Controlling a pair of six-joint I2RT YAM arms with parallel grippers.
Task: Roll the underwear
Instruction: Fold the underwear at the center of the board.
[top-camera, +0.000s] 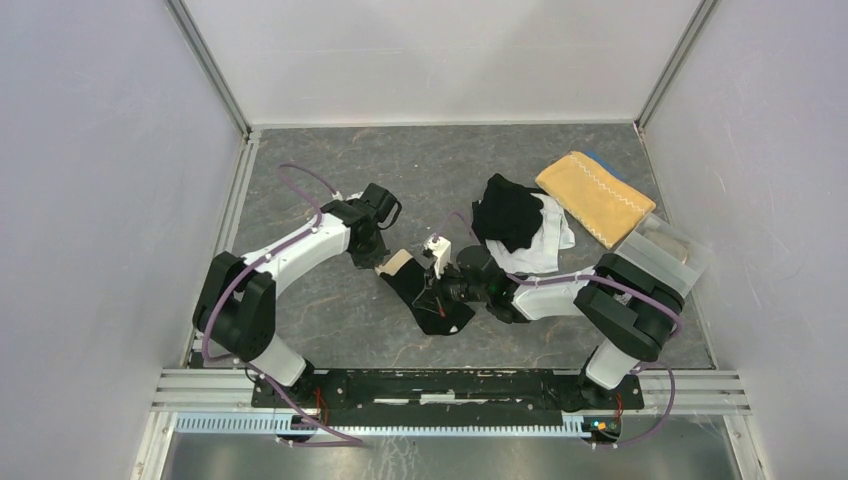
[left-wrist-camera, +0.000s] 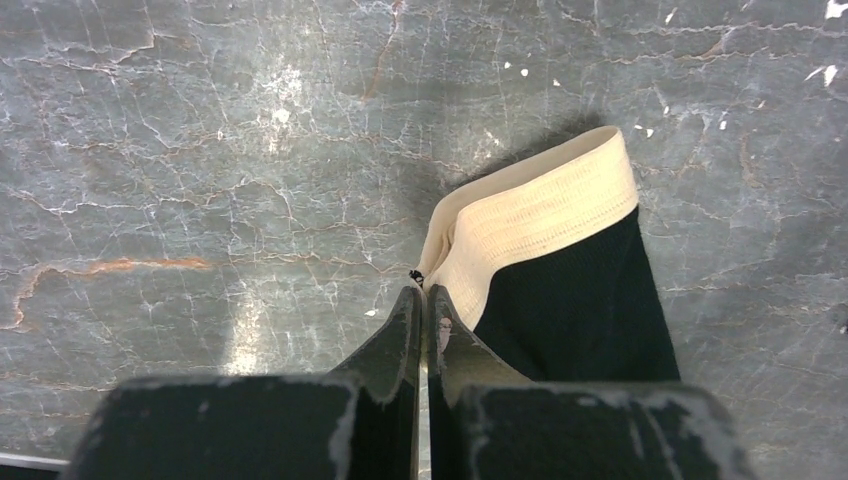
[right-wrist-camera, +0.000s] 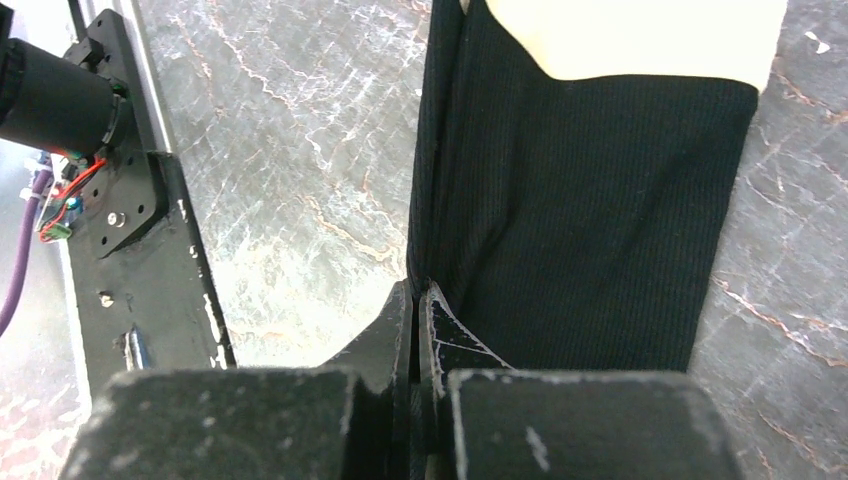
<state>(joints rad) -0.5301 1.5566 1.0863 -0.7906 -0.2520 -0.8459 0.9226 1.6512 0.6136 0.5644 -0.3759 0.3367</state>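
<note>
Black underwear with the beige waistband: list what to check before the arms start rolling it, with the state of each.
1. Left gripper shut on the waistband corner: ok.
2. Right gripper shut on the black underwear at its side edge: ok.
3. Cloth smooth: not ok, a crease runs up from the right fingers.
4. Clear of the garment pile: ok, it lies apart in the top view.
5. Both layers caught in each grip: cannot tell.
</note>
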